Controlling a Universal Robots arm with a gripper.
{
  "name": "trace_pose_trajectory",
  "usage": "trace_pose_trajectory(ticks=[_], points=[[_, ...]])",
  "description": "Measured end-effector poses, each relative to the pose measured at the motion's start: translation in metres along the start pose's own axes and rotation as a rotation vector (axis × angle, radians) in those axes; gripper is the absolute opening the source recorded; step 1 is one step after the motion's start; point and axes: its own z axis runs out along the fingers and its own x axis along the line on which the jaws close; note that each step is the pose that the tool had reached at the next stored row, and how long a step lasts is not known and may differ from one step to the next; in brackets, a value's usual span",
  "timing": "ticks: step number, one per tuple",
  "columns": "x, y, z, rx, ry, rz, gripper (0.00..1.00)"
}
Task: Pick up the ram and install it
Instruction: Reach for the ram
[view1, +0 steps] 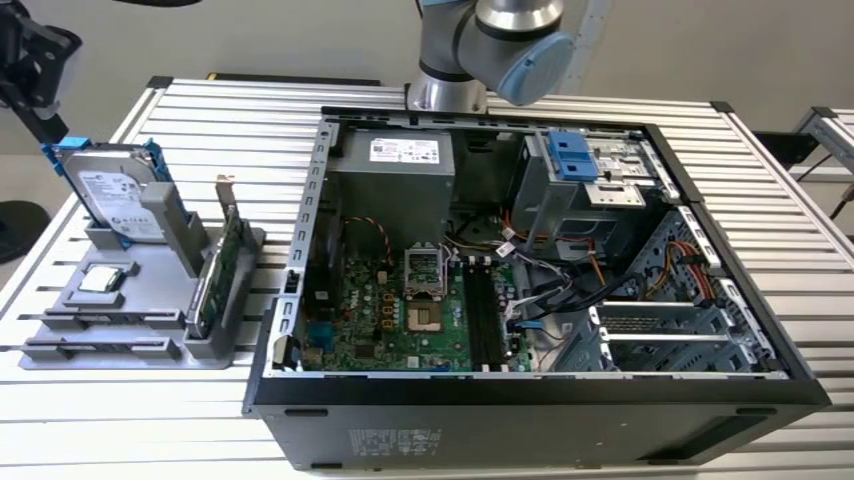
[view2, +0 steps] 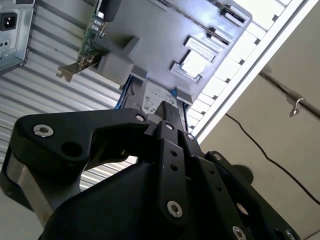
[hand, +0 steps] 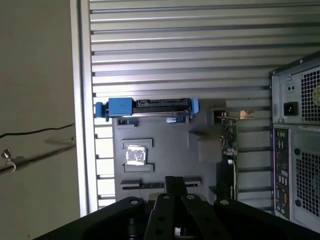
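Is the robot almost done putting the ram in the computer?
Not yet. Nothing looks done: the ram seems to sit in the gray tray. In hand: the gripper hangs above that tray. Left: lifting the ram and fitting it into the black slots of the computer.

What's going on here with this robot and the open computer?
A robot arm is working beside an open case on a slatted table. Its claw hangs over a gray holder that carries a hard drive, a green card and a chip. The dark strip in the holder's slot by the claw may be the ram; the claw does not have it.
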Motion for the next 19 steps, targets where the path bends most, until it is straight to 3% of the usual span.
trace_pose_trajectory(ticks=[19], points=[[-0.0017,-0.0288,-0.0014,0.0,0.0,0.0,0.0]])
